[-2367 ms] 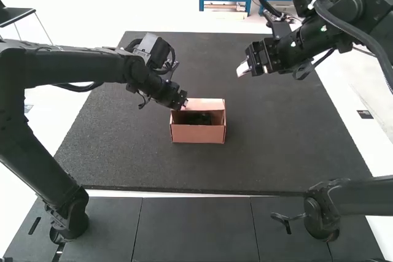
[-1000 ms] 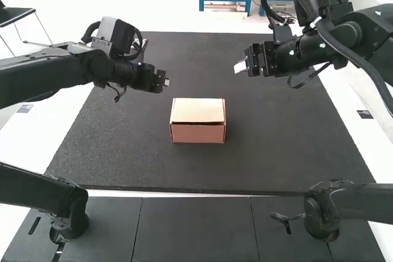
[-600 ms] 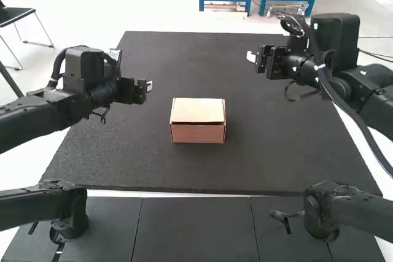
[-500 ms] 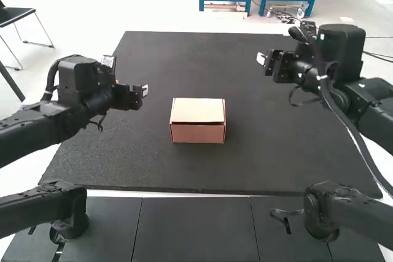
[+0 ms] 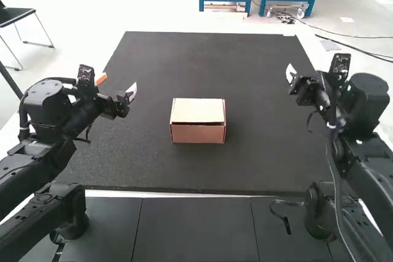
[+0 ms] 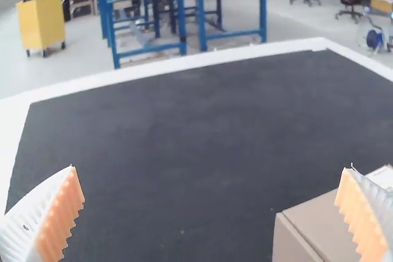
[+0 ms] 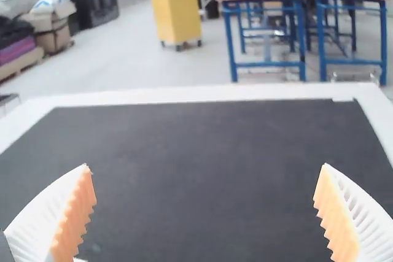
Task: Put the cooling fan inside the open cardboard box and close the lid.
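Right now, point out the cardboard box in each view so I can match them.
High view: cardboard box, lid shut, in the middle of the black mat.
Left wrist view: its corner shows beside one orange pad.
Right wrist view: black mat between the open jaws.
Shared landmark: the black mat.

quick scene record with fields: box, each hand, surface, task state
box: cardboard box in the middle of the mat, lid shut flat
left: left hand open, holding nothing, off the box's left side, not touching it
right: right hand open, holding nothing, far off the box's right side
surface: black mat
task state: lid closed, both hands clear of the box
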You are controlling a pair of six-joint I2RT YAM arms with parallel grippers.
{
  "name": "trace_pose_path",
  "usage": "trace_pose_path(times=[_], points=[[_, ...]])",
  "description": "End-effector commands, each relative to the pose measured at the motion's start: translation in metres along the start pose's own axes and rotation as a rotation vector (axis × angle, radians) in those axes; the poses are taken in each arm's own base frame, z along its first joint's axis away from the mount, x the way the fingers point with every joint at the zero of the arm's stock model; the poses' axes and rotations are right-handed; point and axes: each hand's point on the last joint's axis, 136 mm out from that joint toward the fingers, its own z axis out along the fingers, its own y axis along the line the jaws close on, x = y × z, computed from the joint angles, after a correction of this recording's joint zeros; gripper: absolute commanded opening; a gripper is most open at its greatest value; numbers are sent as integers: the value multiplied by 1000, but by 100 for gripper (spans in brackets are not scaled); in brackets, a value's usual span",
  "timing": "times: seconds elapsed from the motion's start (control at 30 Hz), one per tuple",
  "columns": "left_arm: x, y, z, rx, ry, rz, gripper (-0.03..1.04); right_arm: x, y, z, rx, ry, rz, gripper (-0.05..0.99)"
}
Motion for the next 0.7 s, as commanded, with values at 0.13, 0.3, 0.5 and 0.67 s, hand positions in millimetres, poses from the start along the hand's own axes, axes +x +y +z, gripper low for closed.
trace_pose_path(times=[0.13,0.3,0.5,0.67], points=[[-35,-3,-40,-6,-240,43,96,10,15,-21,-60,-113,-69,80],[-20,-7,-50,4,-248,7,96,13,27,-35,-123,-198,-153,83],[15,-6,-44,5,-148,-78,96,59,6,-30,-19,-48,-141,91],[38,-2,-42,-18,-58,-90,96,85,14,-30,-62,56,-138,91]])
